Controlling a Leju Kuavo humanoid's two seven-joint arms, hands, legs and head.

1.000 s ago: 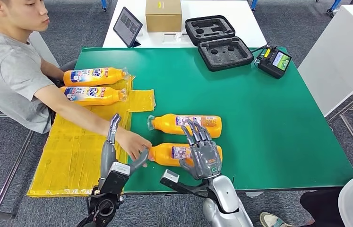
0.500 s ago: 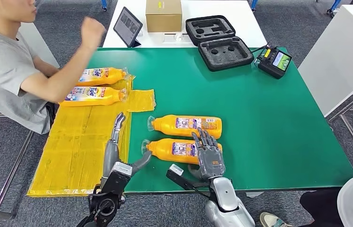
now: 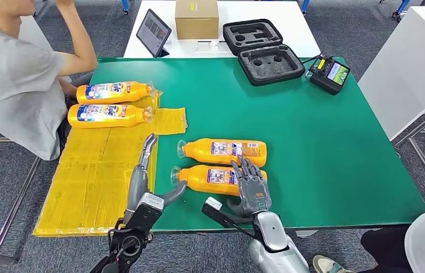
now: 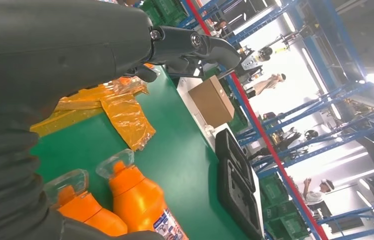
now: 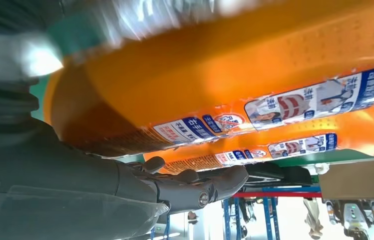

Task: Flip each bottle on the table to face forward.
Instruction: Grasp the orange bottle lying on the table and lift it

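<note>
Honestly, the right hand point(image 3: 254, 190) lay spread and gripping nothing on the near bottle point(image 3: 217, 180) at the table's point(image 3: 335, 148) front edge, so a nudge could've rolled it off.

Broad bare green table point(image 3: 324, 148) lies at the right and centre of the frame. At lower centre two orange bottles point(image 3: 224, 151) lie side by side, nearly touching, with only a thin gap between them. The right hand point(image 3: 251, 185) rests on the nearer bottle. A yellow sheet point(image 3: 93, 176) covers the left, bearing two more bottles at upper left beside a seated person point(image 3: 16, 85). A black case point(image 3: 264, 51) and controller point(image 3: 330, 73) crowd the upper edge.
</note>
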